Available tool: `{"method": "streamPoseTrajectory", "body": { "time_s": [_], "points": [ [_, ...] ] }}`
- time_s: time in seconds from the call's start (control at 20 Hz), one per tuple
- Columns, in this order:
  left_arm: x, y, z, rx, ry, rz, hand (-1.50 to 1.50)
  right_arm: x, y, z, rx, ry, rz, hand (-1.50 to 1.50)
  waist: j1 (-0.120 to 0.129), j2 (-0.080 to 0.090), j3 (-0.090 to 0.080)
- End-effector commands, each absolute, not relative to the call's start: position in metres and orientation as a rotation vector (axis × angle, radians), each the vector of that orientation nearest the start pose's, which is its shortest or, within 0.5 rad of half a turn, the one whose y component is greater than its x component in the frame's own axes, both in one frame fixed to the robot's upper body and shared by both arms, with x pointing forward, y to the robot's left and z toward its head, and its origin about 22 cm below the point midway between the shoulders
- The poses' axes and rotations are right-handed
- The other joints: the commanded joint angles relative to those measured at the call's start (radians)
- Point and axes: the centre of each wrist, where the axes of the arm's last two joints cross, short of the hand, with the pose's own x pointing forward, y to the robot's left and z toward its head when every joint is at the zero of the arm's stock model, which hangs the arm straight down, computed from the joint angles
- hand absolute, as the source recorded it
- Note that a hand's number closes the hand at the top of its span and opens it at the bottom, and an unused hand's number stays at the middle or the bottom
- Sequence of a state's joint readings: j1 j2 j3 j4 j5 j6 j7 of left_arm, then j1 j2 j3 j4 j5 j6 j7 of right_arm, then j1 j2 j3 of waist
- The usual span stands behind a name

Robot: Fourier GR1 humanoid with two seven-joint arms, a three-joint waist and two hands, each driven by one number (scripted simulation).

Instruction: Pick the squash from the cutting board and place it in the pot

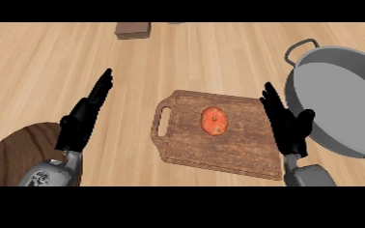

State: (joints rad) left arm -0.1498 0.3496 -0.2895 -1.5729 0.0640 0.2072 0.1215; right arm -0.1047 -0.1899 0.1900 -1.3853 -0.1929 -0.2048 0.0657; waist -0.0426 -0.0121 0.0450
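Down at the lower right, the robot's black right hand (287, 123) stands on its grey forearm with fingers straight and pointing up the view — open, holding nothing — its back lying over the right edge of the brown wooden cutting board with a slot handle (187, 145). Just to its right, the hand's thumb side comes close against the rim of the large grey metal pot with a loop handle (324, 77), which sits at the view's right edge and is cut off there; whether the hand touches the rim cannot be told. Left of the hand, near the middle of the board, lies the small round orange-red squash (215, 121) — apart from the fingers and well outside the pot. Across the board, the black left hand (84, 113) shows at the lower left, likewise open with fingers straight and slanting up to the right, over the pale wooden counter (214, 53). Beneath its forearm a dark round wooden surface (21, 149) fills the lower left corner. Far up the counter, near the top edge, rests a small brown block (133, 30).
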Motion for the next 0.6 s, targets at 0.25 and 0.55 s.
{"method": "streamPoseTrajectory", "body": {
  "time_s": [0.25, 0.55],
  "points": [
    [0.289, 0.24, 0.083, 0.19, -1.702, -0.088, 0.0, 0.331, -0.202, 0.074, 0.365, -1.806, 0.475, 1.5, 0.168, 0.03, -0.038],
    [0.297, 0.232, 0.088, 0.099, -1.66, -0.008, 0.0, 0.351, -0.243, 0.043, 0.273, -2.016, 0.686, -1.5, 0.13, 0.048, -0.037]
  ]
}}
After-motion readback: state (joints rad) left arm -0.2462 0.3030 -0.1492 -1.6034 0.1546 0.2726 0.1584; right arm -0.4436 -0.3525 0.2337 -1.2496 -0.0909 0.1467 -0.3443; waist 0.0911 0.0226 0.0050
